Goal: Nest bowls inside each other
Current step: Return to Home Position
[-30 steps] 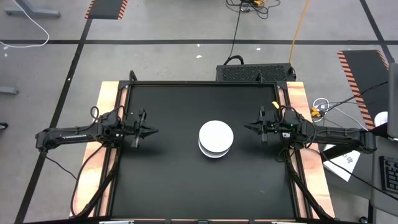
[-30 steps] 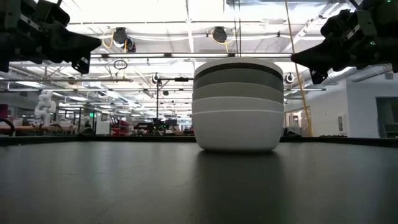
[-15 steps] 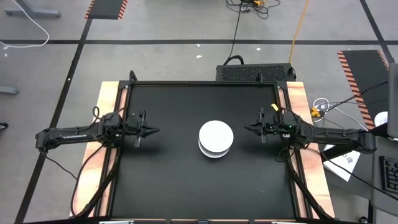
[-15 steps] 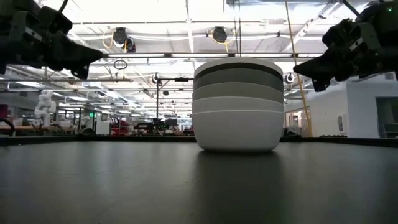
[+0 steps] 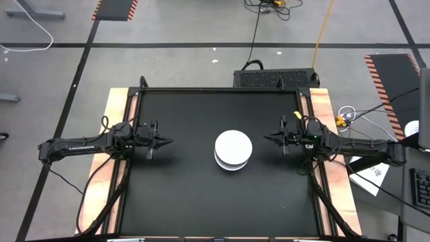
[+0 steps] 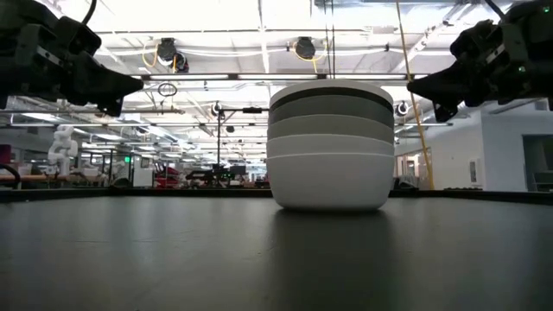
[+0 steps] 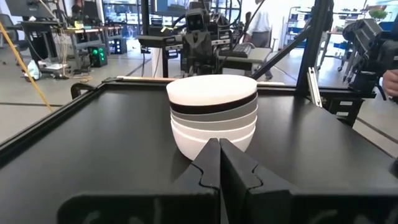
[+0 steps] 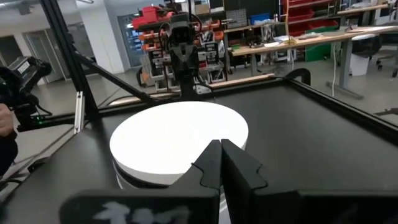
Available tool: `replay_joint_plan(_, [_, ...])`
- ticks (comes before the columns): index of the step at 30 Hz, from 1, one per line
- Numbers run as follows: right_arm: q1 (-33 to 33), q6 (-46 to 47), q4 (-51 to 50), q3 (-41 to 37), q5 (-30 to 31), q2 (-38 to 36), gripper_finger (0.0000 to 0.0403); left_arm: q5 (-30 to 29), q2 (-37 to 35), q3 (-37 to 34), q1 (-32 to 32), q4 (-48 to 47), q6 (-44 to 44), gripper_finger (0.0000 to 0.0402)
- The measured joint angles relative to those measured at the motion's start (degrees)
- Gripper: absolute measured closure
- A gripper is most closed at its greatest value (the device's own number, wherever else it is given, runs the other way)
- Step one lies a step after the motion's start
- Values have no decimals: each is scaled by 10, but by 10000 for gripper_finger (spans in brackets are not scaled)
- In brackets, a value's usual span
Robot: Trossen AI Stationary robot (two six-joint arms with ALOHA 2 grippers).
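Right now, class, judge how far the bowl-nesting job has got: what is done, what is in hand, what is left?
Done: one nested stack stands at mid-table, white bowl on top, black bowl under it, grey and white below. In hand: nothing; the left gripper and right gripper hang shut and empty either side of it. Left: no loose bowl shows, so probably nothing.

Four views, one bowl stack (image 5: 234, 150)
One looks straight down over the whole table (image 5: 188, 195); one sits level with the table top, near the stack; each wrist camera faces it from opposite sides.
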Motion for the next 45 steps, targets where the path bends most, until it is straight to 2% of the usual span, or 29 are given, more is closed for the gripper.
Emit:
replay_joint_plan(12, [0,35,-1,-1,0,0,403,0,0,0,0,-9,3,399])
replay_joint_plan(21, [0,35,-1,-1,0,0,403,0,0,0,0,-12,9,370])
replay_joint_plan(45, [0,35,-1,-2,0,0,403,0,0,0,0,-12,10,371])
